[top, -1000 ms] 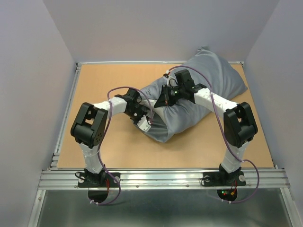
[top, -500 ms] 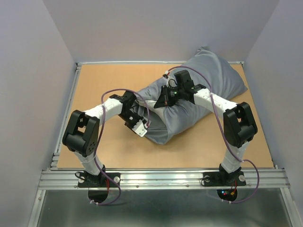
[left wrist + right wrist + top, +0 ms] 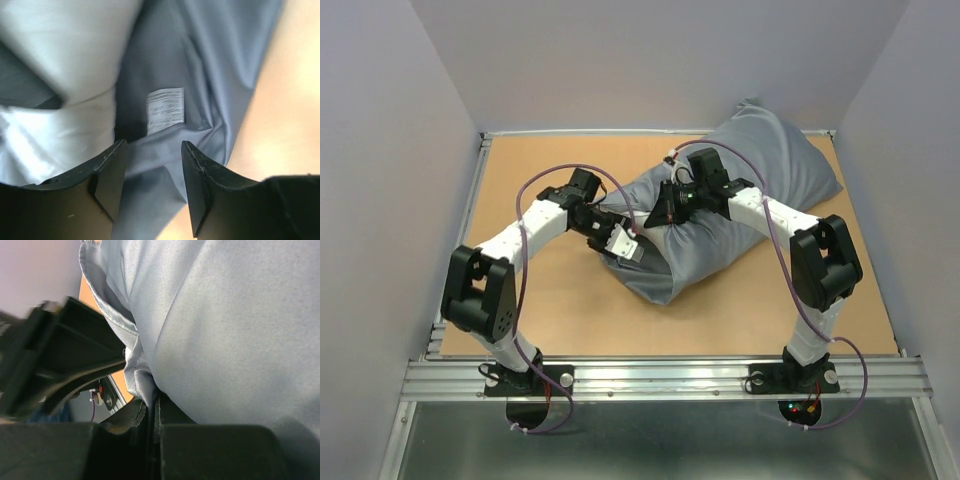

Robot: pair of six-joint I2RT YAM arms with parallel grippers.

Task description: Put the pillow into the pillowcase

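Observation:
The blue-grey pillowcase (image 3: 740, 200) lies across the table's back right, plump with the pillow inside it. In the left wrist view the off-white pillow (image 3: 60, 65) shows inside the case's open mouth, beside the case's inner fabric (image 3: 210, 60) with a white label (image 3: 165, 110). My left gripper (image 3: 625, 245) (image 3: 152, 165) is open at the mouth's near-left end, jaws empty above the case. My right gripper (image 3: 665, 212) (image 3: 152, 405) is shut on the pillowcase's hem (image 3: 131, 367) at the mouth's upper edge.
The brown tabletop (image 3: 540, 300) has a metal rail along its near edge (image 3: 660, 375). Grey walls close in the left, back and right sides. The left arm's purple cable (image 3: 535, 185) loops above its forearm.
My left arm has moved up, its gripper rising over the case's mouth. The right gripper has stayed holding the hem. The case's near-left corner looks slightly more pulled in.

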